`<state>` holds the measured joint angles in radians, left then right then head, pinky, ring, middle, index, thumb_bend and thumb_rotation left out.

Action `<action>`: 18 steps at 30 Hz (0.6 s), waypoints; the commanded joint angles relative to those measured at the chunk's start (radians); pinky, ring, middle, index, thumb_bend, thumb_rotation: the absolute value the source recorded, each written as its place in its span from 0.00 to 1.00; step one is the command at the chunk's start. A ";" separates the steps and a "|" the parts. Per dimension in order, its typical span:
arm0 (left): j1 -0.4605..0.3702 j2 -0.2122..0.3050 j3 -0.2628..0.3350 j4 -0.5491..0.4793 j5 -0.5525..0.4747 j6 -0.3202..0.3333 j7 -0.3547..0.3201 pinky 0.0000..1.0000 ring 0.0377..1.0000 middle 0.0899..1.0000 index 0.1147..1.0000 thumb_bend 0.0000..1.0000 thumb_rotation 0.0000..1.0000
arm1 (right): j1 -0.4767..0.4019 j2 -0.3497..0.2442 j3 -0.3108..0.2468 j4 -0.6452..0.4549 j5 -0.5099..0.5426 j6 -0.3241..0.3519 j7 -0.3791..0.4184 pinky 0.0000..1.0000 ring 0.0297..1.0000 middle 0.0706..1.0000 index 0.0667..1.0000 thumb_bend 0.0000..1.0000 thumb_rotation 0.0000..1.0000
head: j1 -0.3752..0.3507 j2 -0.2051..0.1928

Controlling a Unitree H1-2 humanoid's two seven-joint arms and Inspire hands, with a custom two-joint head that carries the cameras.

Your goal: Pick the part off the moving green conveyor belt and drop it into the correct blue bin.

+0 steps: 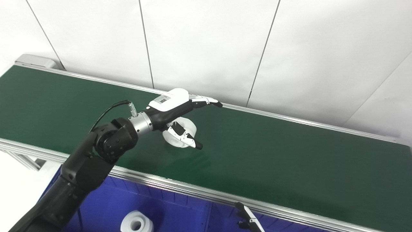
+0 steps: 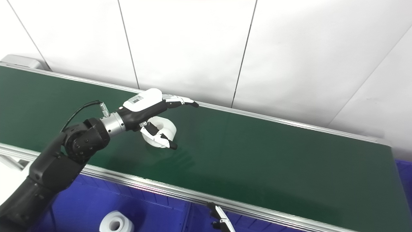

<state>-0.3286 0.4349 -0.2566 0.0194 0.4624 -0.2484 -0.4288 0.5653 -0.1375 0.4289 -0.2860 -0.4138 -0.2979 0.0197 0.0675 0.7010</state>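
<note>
A white ring-shaped part [image 1: 185, 129] lies on the green conveyor belt [image 1: 289, 154], a little left of the belt's middle. My left hand [image 1: 175, 111] hovers right over it, open: the fingers [image 1: 206, 101] stretch out past the part's far side and the thumb [image 1: 186, 139] reaches down along its near side. The palm hides part of the ring. Whether the thumb touches the part I cannot tell. Of my right hand [image 1: 248, 220] only a few fingertips show at the bottom edge, below the belt's near rail.
A blue bin [image 1: 106, 206] sits below the belt's near rail and holds a white cylindrical part [image 1: 136, 222]. More blue shows at the belt's right end [image 2: 404, 180]. White wall panels stand behind the belt.
</note>
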 commanded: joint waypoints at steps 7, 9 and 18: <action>-0.063 0.018 -0.045 0.137 0.013 -0.032 -0.016 0.81 0.92 0.95 0.92 0.97 0.26 | 0.013 0.007 0.005 -0.039 0.005 -0.023 0.004 0.82 0.89 0.93 0.91 0.28 0.64 | -0.006 0.003; -0.075 0.020 -0.058 0.166 0.026 -0.045 -0.010 0.87 0.95 0.97 0.91 1.00 0.25 | 0.014 0.007 0.005 -0.039 0.005 -0.024 0.003 0.81 0.89 0.93 0.91 0.28 0.64 | -0.007 0.002; -0.167 0.004 -0.136 0.388 -0.004 0.000 -0.127 0.49 0.64 0.87 0.91 0.93 0.01 | 0.017 0.016 0.007 -0.041 0.004 -0.023 0.000 0.81 0.89 0.93 0.91 0.28 0.63 | -0.022 0.007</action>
<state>-0.4903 0.4367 -0.3760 0.3838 0.4558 -0.2598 -0.5276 0.5689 -0.1313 0.4310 -0.2870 -0.4140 -0.2977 0.0204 0.0445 0.7072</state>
